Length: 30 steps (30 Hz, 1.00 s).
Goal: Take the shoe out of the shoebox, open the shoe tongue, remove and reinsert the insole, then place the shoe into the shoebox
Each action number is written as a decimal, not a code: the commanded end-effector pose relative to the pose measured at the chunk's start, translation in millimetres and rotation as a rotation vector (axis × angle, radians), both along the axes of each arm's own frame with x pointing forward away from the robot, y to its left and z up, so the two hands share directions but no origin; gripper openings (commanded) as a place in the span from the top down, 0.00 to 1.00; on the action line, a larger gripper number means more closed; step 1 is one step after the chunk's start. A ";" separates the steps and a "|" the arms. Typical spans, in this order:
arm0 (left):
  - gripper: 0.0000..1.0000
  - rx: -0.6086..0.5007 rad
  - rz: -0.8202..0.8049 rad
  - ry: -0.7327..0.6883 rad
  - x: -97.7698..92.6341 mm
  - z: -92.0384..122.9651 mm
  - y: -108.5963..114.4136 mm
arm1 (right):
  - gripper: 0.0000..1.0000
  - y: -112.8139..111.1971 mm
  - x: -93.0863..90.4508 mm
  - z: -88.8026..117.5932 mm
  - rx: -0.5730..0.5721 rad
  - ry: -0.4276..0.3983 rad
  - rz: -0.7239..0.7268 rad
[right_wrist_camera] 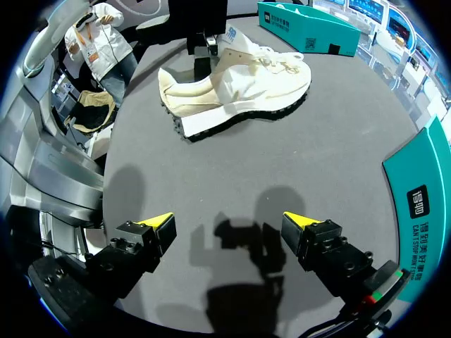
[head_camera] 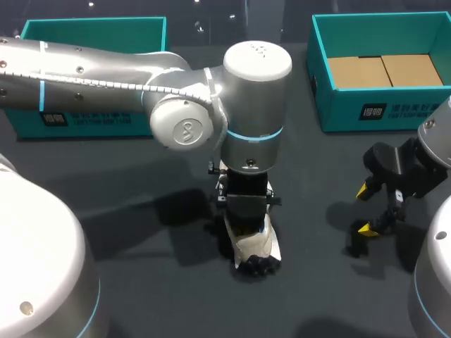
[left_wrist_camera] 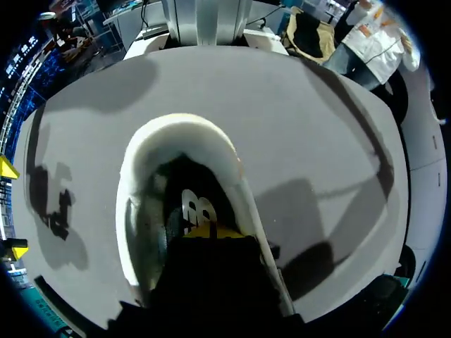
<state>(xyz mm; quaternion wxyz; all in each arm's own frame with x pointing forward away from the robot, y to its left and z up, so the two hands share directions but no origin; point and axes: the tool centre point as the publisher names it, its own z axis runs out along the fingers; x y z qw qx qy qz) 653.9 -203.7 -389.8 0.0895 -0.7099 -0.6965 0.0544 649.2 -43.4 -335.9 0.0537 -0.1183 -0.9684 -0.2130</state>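
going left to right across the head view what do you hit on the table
left shoebox → shoe → right pincer

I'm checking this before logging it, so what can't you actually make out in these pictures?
1. The shoe's inside: in the left wrist view it is shadowed and covered by the pincer.
2. The left shoebox floor: in the head view the left arm crosses it.
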 end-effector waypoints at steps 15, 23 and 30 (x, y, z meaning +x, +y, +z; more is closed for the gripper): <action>1.00 -0.140 0.028 0.060 -9.6 13.6 -26.7 | 0.00 0.1 -1.2 0.1 -0.002 -0.001 -0.001; 1.00 -0.082 0.007 0.095 -22.4 -2.2 -29.3 | 0.00 0.1 -1.2 0.1 -0.002 -0.001 -0.001; 1.00 -0.048 0.056 0.007 -7.6 -24.6 -32.5 | 0.00 0.1 -1.2 0.1 -0.002 -0.001 -0.001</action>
